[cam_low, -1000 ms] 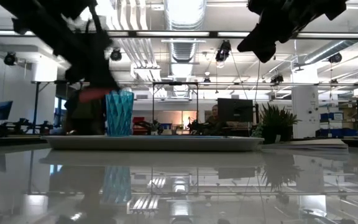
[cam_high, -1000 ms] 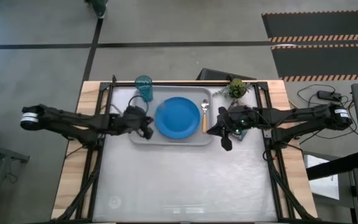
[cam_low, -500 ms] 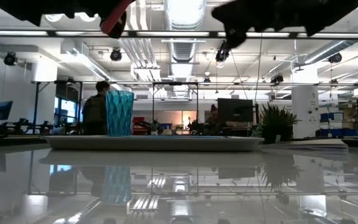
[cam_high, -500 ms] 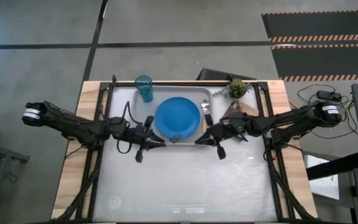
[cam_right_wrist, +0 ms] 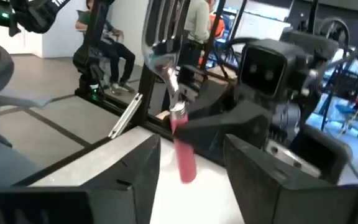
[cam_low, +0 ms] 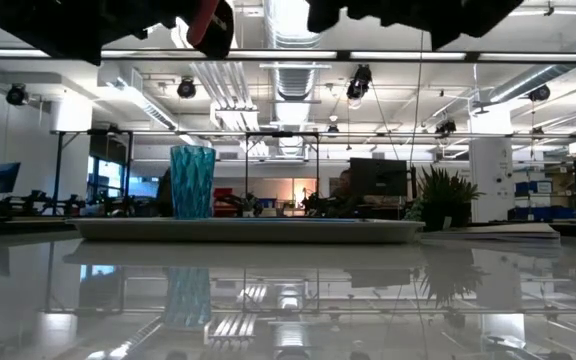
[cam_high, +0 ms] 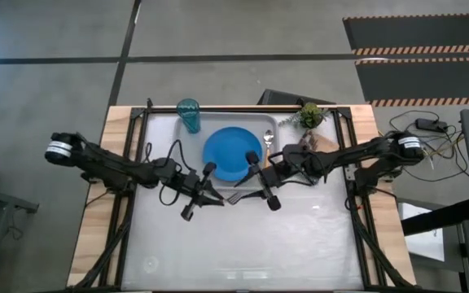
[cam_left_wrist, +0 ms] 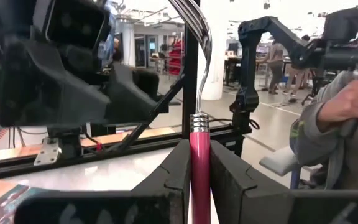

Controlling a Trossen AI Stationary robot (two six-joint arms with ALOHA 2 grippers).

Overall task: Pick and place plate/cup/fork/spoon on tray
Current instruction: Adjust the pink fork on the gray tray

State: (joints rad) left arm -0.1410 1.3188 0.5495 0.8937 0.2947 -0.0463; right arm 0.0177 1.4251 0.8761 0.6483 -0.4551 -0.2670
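Observation:
The fork (cam_high: 236, 198), with metal tines and a pink-red handle, is in the air over the tray's near rim, between my two grippers. My left gripper (cam_high: 210, 198) is shut on it. My right gripper (cam_high: 256, 190) is open and faces it from the right; in the right wrist view its fingers stand either side of the fork (cam_right_wrist: 183, 152), apart from it. The blue plate (cam_high: 233, 151) lies flat in the middle of the grey tray (cam_high: 226, 122). The orange-handled spoon (cam_high: 268, 150) lies to the right of the plate. The teal cup (cam_high: 189, 115) stands upright at the tray's far left corner. My left gripper pinches the fork's pink-red handle (cam_left_wrist: 199, 146) between its two fingers, just behind the metal collar. The metal neck and tines (cam_left_wrist: 197, 37) stick out past the fingertips toward my right gripper. The fork is lifted clear of tray and table.
A small potted plant (cam_high: 309, 115) and a picture card (cam_high: 322, 144) sit off the tray's far right corner. The near half of the table (cam_high: 234, 244) is bare. A person's hand and grey sleeve (cam_left_wrist: 344, 109) show in the room beyond the table.
My left gripper has risen from the tray's left part with the fork and moved toward the table's near edge and right; the fork is lifted clear. My right gripper has moved left and toward the near edge, opening as it nears the fork.

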